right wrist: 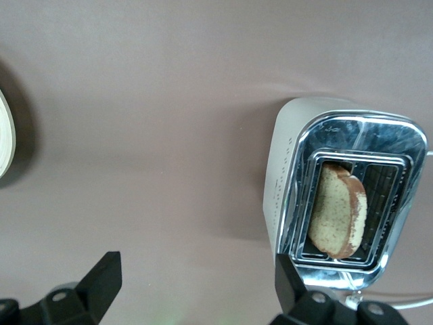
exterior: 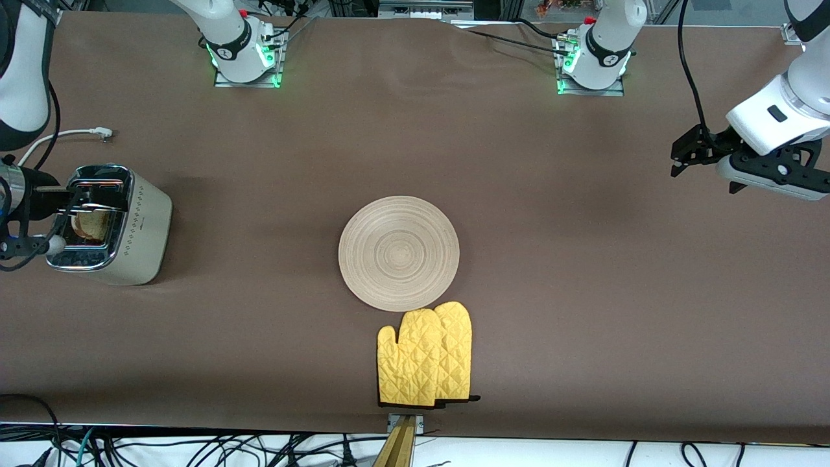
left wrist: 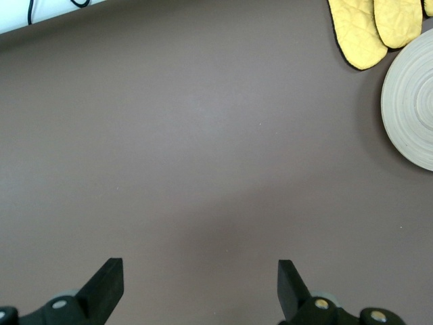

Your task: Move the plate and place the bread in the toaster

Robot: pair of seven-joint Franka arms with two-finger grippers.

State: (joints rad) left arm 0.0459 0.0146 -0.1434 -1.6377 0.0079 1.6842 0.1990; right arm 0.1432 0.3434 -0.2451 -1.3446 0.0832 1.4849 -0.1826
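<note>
Right gripper (right wrist: 193,291) hanging above the toaster (exterior: 110,227) at the right arm's end of the table, fingers spread wide, nothing between them. Bread (right wrist: 337,211) already down in one slot, leaning a little against the wire guide, crust edge showing above the chrome top. Likely spread that wide because the slice has just dropped free and no grip is needed now. Second slot looking empty, white cord (exterior: 68,136) trailing off toward the bases.

Over at the left arm's end, left gripper (left wrist: 196,288) waiting above bare brown table (exterior: 583,259), fingers just as far apart, holding nothing, well away from everything else.

Out from there to the middle: plate (exterior: 399,253) lying flat, nothing on it, rings facing up. Yellow oven mitts (exterior: 425,357) stacked just beside its rim, nearer to the front camera, edges close enough that touching or not is hard to call. Plate well apart from the toaster, so plenty of room around the slots.

By the look of it, bread part done; plate's proper spot impossible to judge from here
</note>
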